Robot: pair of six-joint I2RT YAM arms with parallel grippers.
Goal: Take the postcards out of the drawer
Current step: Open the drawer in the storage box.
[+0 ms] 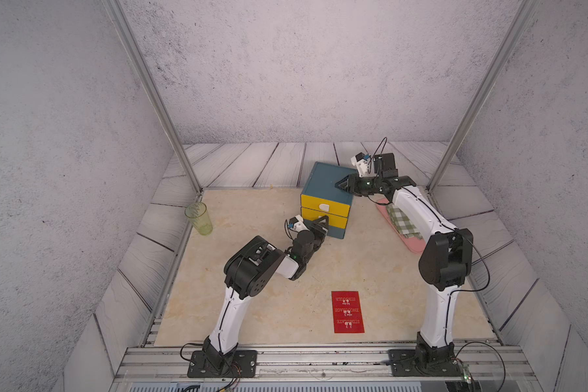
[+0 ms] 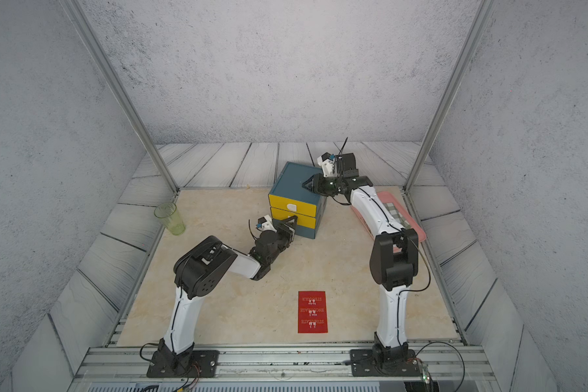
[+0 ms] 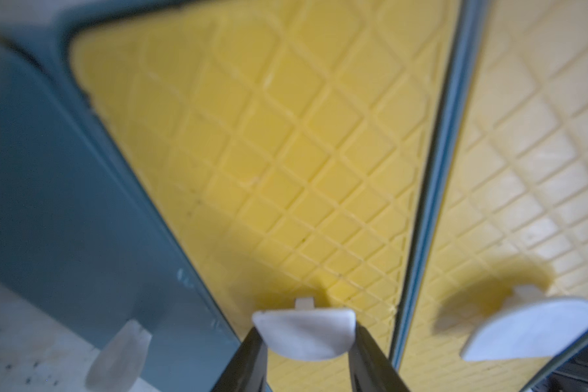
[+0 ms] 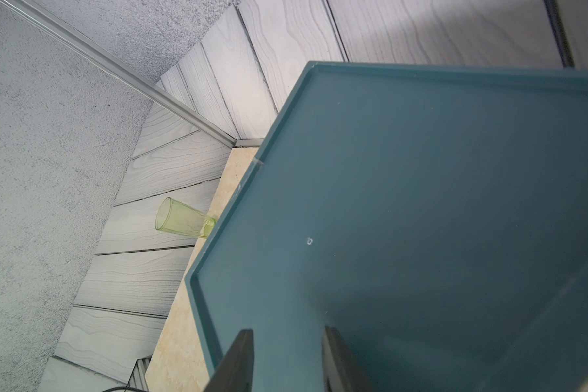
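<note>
A: Postcard?
B: Red postcard (image 1: 348,312) lies flat on the table (image 1: 269,305) near the front edge, between the arm bases and well apart from the cabinet (image 1: 323,180). One card or several overlapped, can't tell.
A: Any writing?
B: White, upside down in both top views: STRUGGLE, ENCOURAGE, STIMULATE. There are small characters by each word, too small to read.
A: Left gripper?
B: Left gripper (image 1: 323,222) is at the middle drawer (image 1: 338,220) front. In the wrist view its fingers (image 3: 252,353) pinch the white handle (image 3: 302,334), one at each end.
A: Drawers?
B: Middle drawer and upper drawer (image 1: 311,203) are both yellow and look flush with the cabinet.
A: Right gripper?
B: Right gripper (image 1: 341,185) is over the cabinet's teal top. Its fingers (image 4: 241,356) are spread, with bare teal showing in the gap. Touching the top or not, can't tell.
A: Rest?
B: Green cup (image 1: 199,219) stands upright at the table's left edge. Checked cloth (image 1: 403,220) lies on a pink tray (image 1: 413,247) right of the cabinet, partly behind the right arm.
</note>
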